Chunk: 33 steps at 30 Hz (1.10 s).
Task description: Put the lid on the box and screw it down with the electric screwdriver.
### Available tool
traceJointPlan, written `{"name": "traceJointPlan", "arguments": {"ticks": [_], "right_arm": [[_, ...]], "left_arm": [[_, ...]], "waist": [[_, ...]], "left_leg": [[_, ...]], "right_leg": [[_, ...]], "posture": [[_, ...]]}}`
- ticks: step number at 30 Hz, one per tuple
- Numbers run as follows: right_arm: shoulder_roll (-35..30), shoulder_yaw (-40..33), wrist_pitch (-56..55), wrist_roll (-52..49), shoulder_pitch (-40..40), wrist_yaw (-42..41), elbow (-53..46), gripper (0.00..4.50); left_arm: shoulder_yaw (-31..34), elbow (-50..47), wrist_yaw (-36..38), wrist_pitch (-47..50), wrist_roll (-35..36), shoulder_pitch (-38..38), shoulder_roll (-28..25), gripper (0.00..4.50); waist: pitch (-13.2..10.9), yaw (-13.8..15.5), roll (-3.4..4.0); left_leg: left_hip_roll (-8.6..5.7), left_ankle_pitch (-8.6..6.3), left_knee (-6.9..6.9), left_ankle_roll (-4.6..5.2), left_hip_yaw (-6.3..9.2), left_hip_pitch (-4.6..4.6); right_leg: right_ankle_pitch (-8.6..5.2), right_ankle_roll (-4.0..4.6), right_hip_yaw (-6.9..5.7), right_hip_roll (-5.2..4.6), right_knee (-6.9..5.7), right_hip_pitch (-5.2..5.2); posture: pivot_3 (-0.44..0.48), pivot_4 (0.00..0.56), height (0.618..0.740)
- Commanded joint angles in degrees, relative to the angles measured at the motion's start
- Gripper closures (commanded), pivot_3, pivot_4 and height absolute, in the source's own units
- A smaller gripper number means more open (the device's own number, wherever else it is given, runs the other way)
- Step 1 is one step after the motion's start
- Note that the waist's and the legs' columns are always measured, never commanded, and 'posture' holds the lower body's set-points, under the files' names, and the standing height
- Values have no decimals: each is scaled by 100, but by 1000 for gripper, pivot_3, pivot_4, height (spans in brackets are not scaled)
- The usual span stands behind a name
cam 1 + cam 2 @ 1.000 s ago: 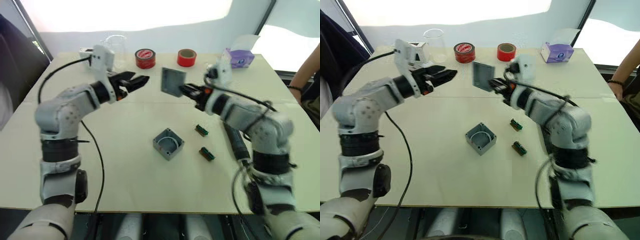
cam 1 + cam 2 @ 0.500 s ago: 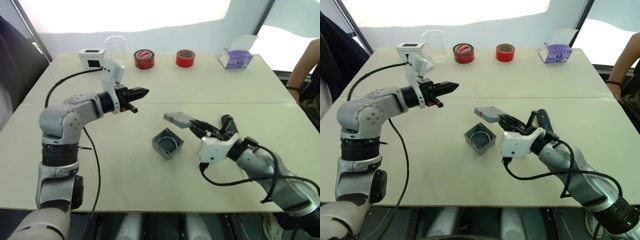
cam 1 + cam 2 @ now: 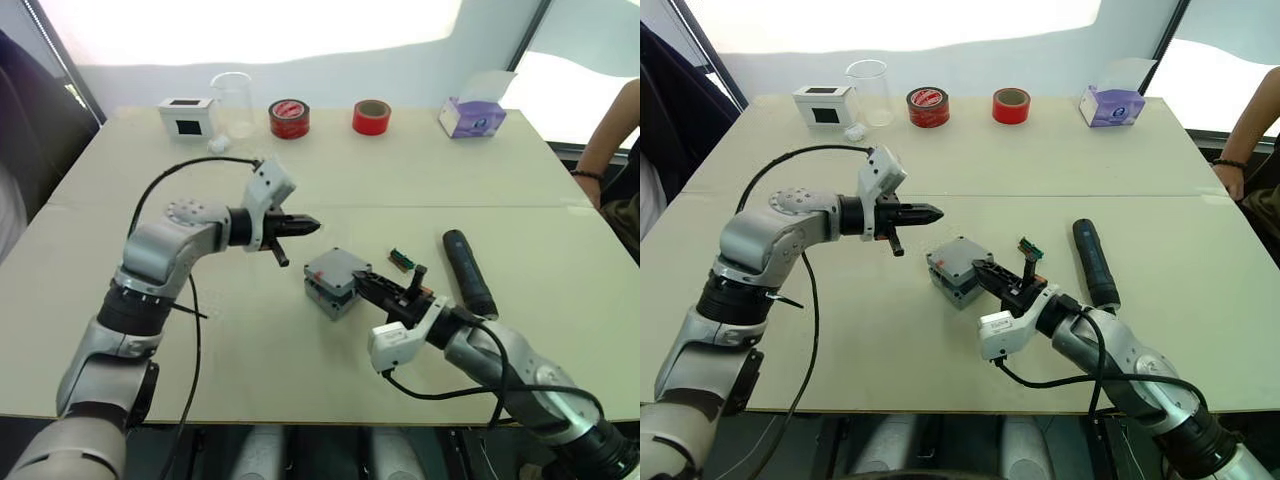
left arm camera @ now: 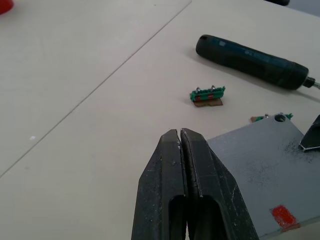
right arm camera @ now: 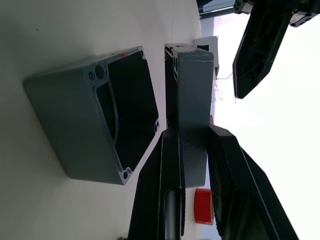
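My right gripper [image 3: 361, 283] is shut on one edge of the flat grey lid [image 3: 337, 267]. It holds the lid level just over the open grey box [image 3: 326, 298] at the table's middle. In the right wrist view a narrow gap separates the lid [image 5: 195, 95] from the box [image 5: 90, 120]. My left gripper [image 3: 306, 226] is shut and empty, its tips pointing at the lid's far left side, a little above the lid [image 4: 265, 165]. The black electric screwdriver [image 3: 468, 272] lies on the table to the right of the box.
Two small green terminal blocks [image 3: 403, 259] lie between box and screwdriver. Along the far edge stand a white box with a black window [image 3: 188, 115], a glass beaker [image 3: 231, 100], two red tape rolls [image 3: 289, 118] and a purple tissue box [image 3: 472, 116]. A person's arm [image 3: 610, 150] shows at the right edge.
My right gripper has carried the lid down and in from high over the table to just above the box. My left gripper has shut and moved down towards the box.
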State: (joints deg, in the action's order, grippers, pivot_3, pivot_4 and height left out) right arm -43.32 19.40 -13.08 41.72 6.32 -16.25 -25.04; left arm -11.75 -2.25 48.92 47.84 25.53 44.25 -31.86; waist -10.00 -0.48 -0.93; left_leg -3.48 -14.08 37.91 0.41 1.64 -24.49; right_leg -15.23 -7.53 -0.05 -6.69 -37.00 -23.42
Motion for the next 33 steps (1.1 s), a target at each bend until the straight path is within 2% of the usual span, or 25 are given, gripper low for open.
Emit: {"name": "traceJointPlan", "arguments": {"ticks": [1, 19, 33], "right_arm": [[99, -155, -141, 132, 46, -23, -27, 4372], [369, -268, -198, 398, -101, -330, 147, 4372], [446, -182, -327, 463, -194, -486, 200, 4372]], "left_arm": [[-44, -145, 161, -221, -179, 18, -134, 4462], [-201, -347, 314, -326, -458, -106, -15, 4462], [-746, -493, 521, -591, -884, -206, -53, 4462]], "waist": [[0, 0, 0], [0, 1, 0], [2, -1, 1]], "left_leg": [[0, 0, 0, 0, 0, 0], [0, 0, 2, 0, 1, 3], [0, 0, 4, 1, 1, 7]], "right_leg": [[0, 0, 0, 0, 0, 0], [0, 0, -1, 1, -3, 5], [0, 0, -1, 1, -4, 9]], "posture": [[0, 150, 740], [0, 150, 740], [0, 150, 740]]}}
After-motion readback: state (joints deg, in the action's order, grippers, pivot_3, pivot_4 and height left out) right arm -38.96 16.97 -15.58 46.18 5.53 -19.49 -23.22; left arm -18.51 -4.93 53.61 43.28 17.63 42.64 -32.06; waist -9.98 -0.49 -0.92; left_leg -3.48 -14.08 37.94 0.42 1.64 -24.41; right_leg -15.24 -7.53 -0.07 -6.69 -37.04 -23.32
